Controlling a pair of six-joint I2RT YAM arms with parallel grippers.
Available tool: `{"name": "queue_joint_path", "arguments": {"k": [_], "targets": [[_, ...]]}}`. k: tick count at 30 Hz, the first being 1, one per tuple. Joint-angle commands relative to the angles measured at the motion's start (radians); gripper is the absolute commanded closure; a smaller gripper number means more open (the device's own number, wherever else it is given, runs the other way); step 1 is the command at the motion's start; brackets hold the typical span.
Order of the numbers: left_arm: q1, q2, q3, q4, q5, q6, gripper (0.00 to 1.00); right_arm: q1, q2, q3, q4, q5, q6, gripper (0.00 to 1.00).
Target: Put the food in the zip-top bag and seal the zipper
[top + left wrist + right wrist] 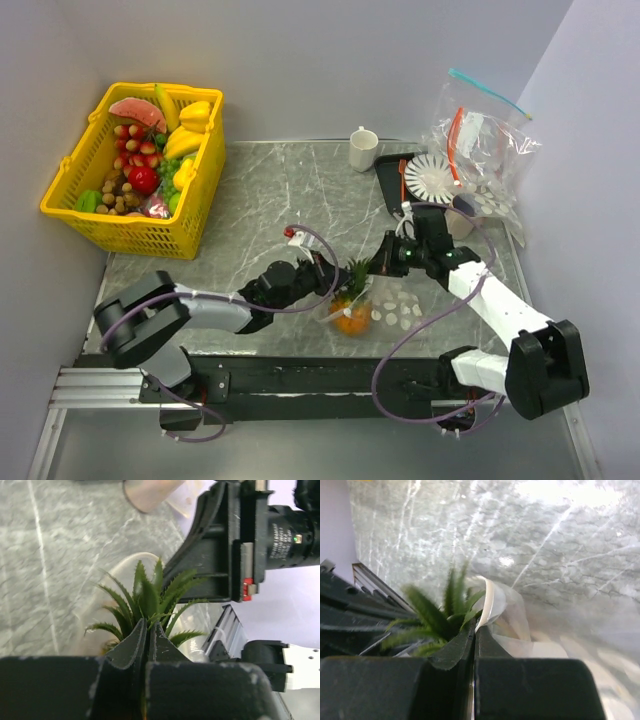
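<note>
Grey marbled table (260, 200): yellow basket (150, 238) 10 o'clock; white cup (363, 149) 12; clear bags (490, 150) 2; dotted zip-top bag (398, 308) between the grippers.

Green crown (147, 597) mid-frame, spiky leaves fanned upward. Just below it, left gripper (147, 630), fingers pressed together. Around it, bag (102, 582), pale rim curving leftward. Close at its right, right gripper (187, 572), black, red tab. Beyond it, marble table (50, 555), beige cup (150, 492).

Only catching the pineapple (145, 599) crown from both wrists, losing the fruit's body behind the left tool (147, 632). Not making out the thing pinched in there. Squinting at the blurry zip-top bag (514, 617) too.
</note>
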Motion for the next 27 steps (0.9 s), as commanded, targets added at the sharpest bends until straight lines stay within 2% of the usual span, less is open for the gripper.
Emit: {"name": "queue_joint_path", "arguments": {"k": [1, 8, 11, 13, 14, 17, 23, 27], "targets": [[-0.042, -0.097, 0.069, -0.096, -0.013, 0.085, 0.99, -0.003, -0.059, 0.092, -0.054, 0.037, -0.034, 0.99], [-0.051, -0.118, 0.02, -0.078, -0.046, 0.101, 0.99, -0.004, -0.11, 0.096, -0.069, 0.056, -0.036, 0.98], [-0.059, -0.102, 0.016, -0.082, -0.033, 0.116, 0.82, -0.004, -0.102, 0.07, -0.051, 0.056, -0.034, 0.98], [-0.07, -0.099, 0.01, -0.081, -0.027, 0.127, 0.74, -0.004, -0.104, 0.054, -0.036, 0.06, -0.03, 0.99], [-0.074, -0.103, 0.01, -0.085, -0.033, 0.136, 0.61, -0.004, -0.107, 0.041, -0.02, 0.057, -0.022, 0.99], [-0.09, -0.149, 0.023, -0.168, -0.064, 0.165, 0.43, -0.004, -0.12, 0.02, 0.001, 0.054, -0.01, 0.99], [-0.097, -0.316, 0.134, -0.52, -0.127, 0.225, 0.29, -0.001, -0.154, 0.014, -0.005, 0.074, -0.016, 0.99], [-0.099, -0.424, 0.165, -0.659, -0.129, 0.219, 0.19, -0.003, -0.163, 0.017, -0.014, 0.08, -0.022, 0.99]]}}
